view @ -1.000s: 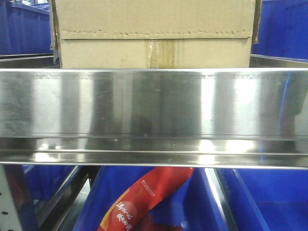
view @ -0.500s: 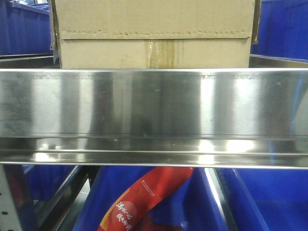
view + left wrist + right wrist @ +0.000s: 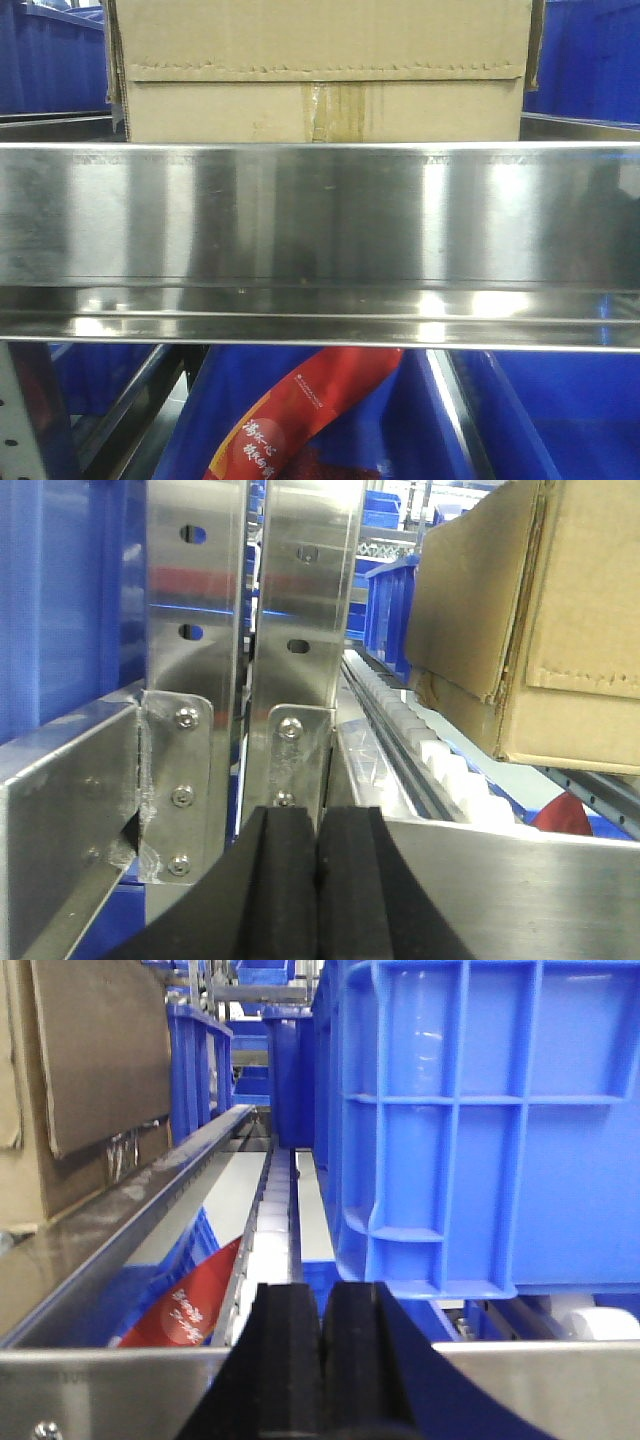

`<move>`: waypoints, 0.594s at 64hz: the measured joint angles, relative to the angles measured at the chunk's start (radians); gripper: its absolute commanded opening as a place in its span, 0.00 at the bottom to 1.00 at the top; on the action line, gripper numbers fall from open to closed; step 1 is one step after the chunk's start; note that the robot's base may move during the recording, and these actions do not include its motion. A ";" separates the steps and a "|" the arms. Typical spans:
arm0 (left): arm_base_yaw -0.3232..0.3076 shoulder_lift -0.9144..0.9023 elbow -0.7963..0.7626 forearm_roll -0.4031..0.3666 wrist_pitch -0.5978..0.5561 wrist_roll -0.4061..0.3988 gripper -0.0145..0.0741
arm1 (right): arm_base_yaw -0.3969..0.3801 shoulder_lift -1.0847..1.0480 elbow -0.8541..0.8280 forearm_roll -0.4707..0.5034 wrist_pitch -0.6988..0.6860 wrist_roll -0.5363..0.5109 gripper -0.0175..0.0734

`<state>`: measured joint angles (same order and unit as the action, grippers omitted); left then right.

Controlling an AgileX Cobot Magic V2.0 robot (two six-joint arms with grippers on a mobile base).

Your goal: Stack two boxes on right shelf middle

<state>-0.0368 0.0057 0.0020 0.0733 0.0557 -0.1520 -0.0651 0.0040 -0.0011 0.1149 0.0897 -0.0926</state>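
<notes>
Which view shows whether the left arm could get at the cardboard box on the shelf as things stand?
The left wrist view: probably yes. The box sits up and to the right of the closed left gripper, with only low white rollers between. The steel upright stands off to the left.

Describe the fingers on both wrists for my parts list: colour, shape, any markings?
Both the left gripper and the right gripper show two matte black fingers, blocky slabs that widen toward the camera, with flat inner faces. No markings, cables or arm links are visible in either wrist view.
</notes>
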 measured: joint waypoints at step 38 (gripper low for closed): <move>0.000 0.000 0.000 0.000 0.000 0.000 0.04 | 0.000 0.000 0.000 0.002 0.000 -0.016 0.01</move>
<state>-0.0368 0.0057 0.0020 0.0733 0.0557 -0.1520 -0.0651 0.0040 -0.0011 0.1172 0.0897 -0.1090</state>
